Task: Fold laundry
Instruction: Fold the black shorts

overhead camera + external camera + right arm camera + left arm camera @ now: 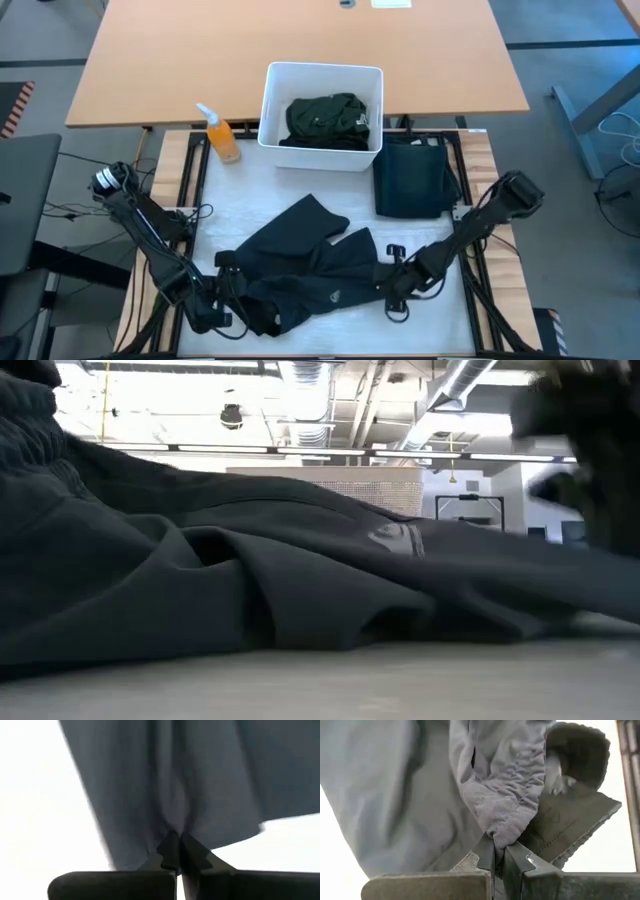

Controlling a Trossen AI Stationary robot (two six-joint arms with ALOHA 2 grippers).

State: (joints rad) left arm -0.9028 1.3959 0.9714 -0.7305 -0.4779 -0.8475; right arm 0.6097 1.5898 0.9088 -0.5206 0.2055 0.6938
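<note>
Both my grippers pinch the dark trousers (pixel 310 265), which lie crumpled on the near middle of the white table (pixel 330 195). My left gripper (pixel 222 300) bites a bunched bit of cloth at the near left. My right gripper (pixel 395 285) is pressed tight on a fold at the near right. To do this well, I think I should lift both ends together and pull them apart gently, so the cloth goes flat and does not slip out. One folded dark piece (pixel 412 178) waits at the far right, beside the white bin (pixel 322 75).
</note>
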